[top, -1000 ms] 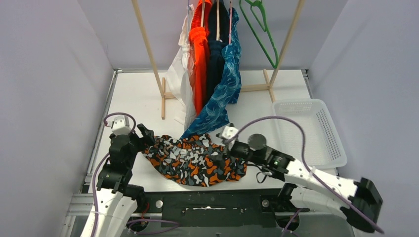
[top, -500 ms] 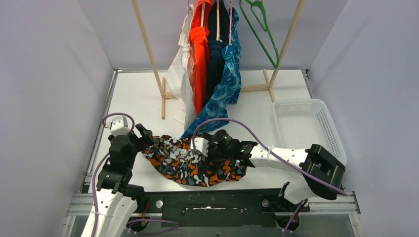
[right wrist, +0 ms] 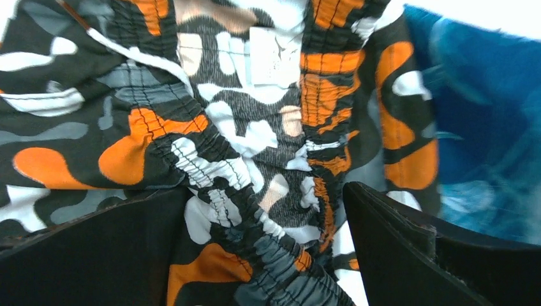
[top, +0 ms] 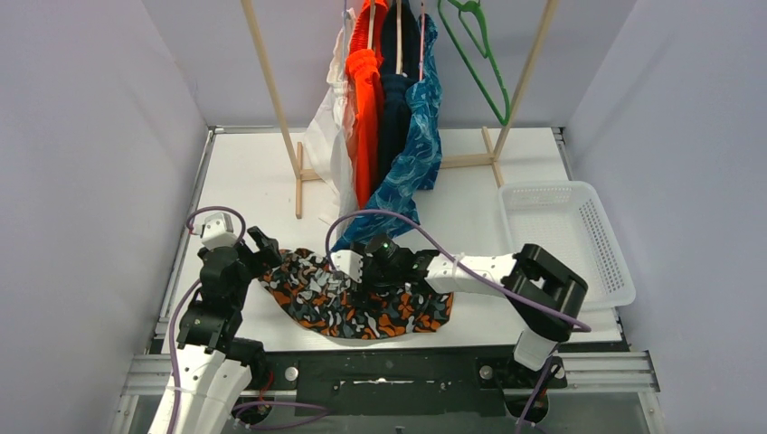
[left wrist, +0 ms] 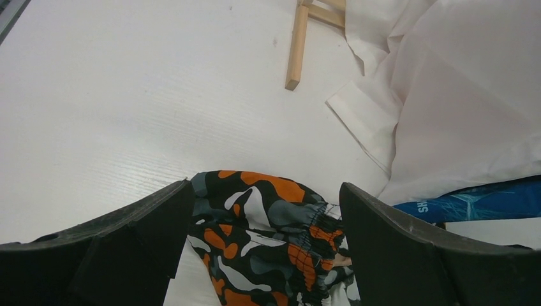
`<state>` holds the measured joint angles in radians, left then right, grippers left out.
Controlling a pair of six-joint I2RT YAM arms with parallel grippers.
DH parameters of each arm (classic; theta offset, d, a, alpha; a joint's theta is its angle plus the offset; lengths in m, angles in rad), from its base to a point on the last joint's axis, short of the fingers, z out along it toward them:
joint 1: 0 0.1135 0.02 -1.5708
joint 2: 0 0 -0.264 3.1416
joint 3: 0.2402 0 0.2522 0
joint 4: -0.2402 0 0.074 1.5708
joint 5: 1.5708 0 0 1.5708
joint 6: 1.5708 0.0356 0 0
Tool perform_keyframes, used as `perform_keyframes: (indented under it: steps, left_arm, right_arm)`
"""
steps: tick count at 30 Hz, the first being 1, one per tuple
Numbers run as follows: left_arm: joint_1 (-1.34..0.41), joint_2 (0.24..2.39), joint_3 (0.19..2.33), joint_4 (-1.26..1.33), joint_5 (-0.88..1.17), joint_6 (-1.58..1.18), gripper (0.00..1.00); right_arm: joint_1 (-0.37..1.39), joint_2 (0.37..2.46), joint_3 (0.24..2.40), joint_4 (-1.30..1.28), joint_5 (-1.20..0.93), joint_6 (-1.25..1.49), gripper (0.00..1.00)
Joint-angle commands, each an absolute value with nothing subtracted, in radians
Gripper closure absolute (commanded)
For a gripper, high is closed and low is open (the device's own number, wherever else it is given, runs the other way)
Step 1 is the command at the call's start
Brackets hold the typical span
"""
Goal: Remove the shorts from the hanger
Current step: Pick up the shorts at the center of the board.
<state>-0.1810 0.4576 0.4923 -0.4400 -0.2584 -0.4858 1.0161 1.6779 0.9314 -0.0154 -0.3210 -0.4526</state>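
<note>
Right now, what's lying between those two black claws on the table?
The camouflage shorts, crumpled on the table. In the top view the left gripper sits at one end of them and the right gripper hovers over their middle, both open.

The camouflage shorts (top: 317,298) are matt cloth, rack (top: 298,185) bare wood, basket (top: 565,240) probably plastic.

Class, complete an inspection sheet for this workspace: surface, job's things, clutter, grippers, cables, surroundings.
Surface: white table, partly under fabric.
Job's things: camouflage shorts lying on the table; white shorts, orange shorts, navy shorts and blue patterned shorts hanging on the wooden rack.
Clutter: green hanger, no garment; white basket at right.
Grippers: left gripper open at the camouflage edge; right gripper open over its waistband.
Cables: purple cables looping above both arms.
Surroundings: grey walls.
</note>
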Motion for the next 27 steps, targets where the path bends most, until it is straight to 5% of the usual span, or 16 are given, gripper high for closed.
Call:
perform_keyframes:
  steps: [1, 8, 13, 27]
  left_arm:
    - [-0.173, 0.452, 0.502, -0.405, -0.26, -0.482, 0.15]
    - [-0.173, 0.437, 0.497, -0.394, -0.244, -0.47, 0.15]
    - [-0.173, 0.427, 0.498, -0.395, -0.251, -0.468, 0.15]
    - [-0.17, 0.411, 0.517, -0.421, -0.281, -0.479, 0.15]
  right_arm:
    - [1.034, 1.739, 0.931, -0.022, -0.287, -0.435, 0.01]
    - [1.033, 1.716, 0.879, -0.07, -0.409, -0.426, 0.47]
    - [1.033, 1.621, 0.88, -0.111, -0.392, -0.438, 0.98]
    - [1.028, 1.074, 0.754, -0.029, -0.416, -0.396, 0.96]
